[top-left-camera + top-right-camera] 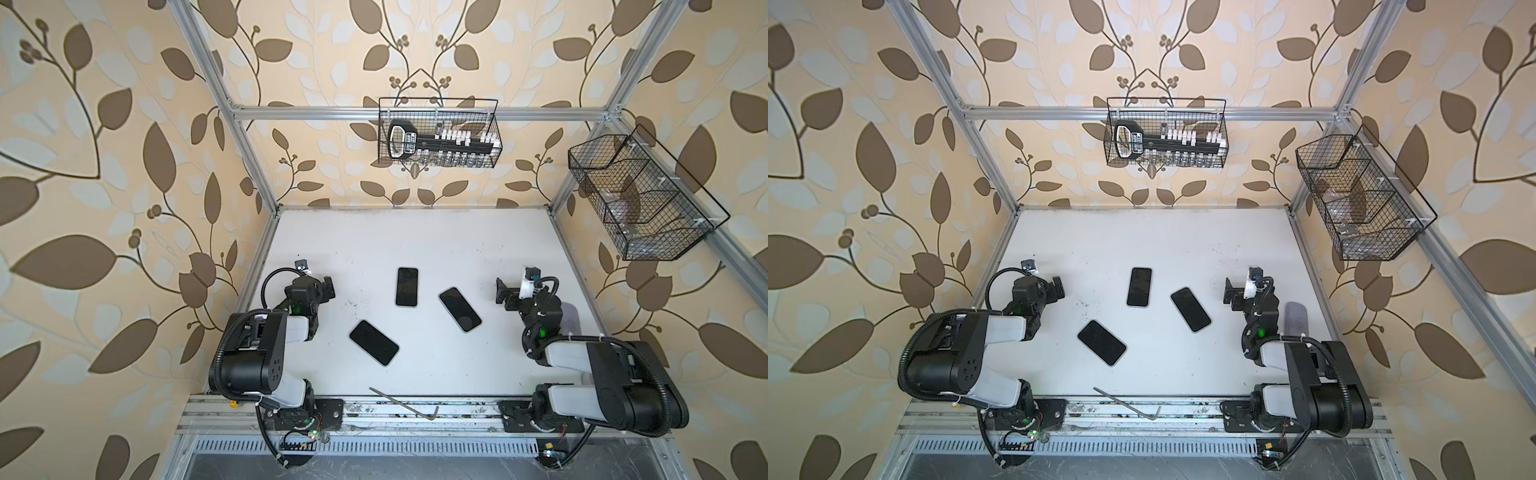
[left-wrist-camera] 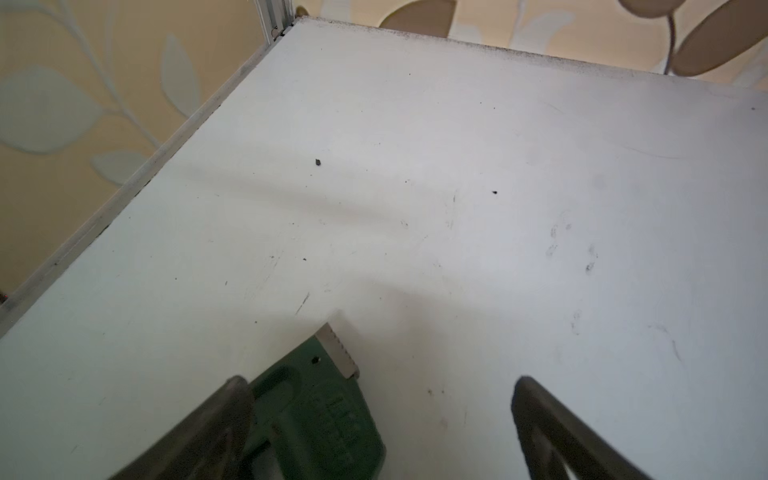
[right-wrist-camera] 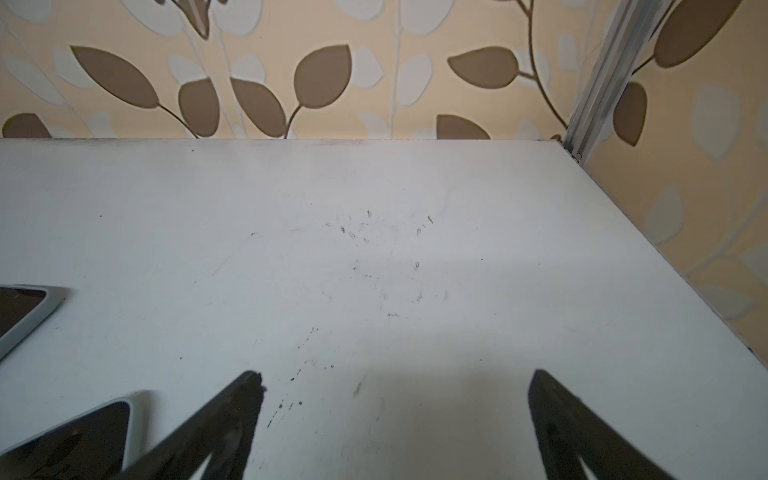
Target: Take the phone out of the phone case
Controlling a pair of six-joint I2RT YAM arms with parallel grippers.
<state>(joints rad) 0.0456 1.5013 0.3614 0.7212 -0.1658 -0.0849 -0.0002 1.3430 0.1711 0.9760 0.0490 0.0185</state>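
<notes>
Three dark-screened phones lie face up on the white table in both top views, each with a pale case rim round it: one upright at the middle (image 1: pixel 407 286), one slanted to its right (image 1: pixel 460 309), one slanted nearer the front (image 1: pixel 374 343). My left gripper (image 1: pixel 328 286) hovers open, left of them and apart. Open too, my right gripper (image 1: pixel 500 293) stands right of the slanted phone, touching nothing. In the right wrist view my right gripper (image 3: pixel 395 374) is over bare table, with corners of two phones (image 3: pixel 83 432) (image 3: pixel 25 307) at the side.
A green flat thing with a toothed metal edge (image 2: pixel 316 407) lies by one finger of my left gripper (image 2: pixel 380 382). A bent metal rod (image 1: pixel 403 401) rests on the front rail. Wire baskets hang on the back wall (image 1: pixel 440 133) and right frame (image 1: pixel 640 195).
</notes>
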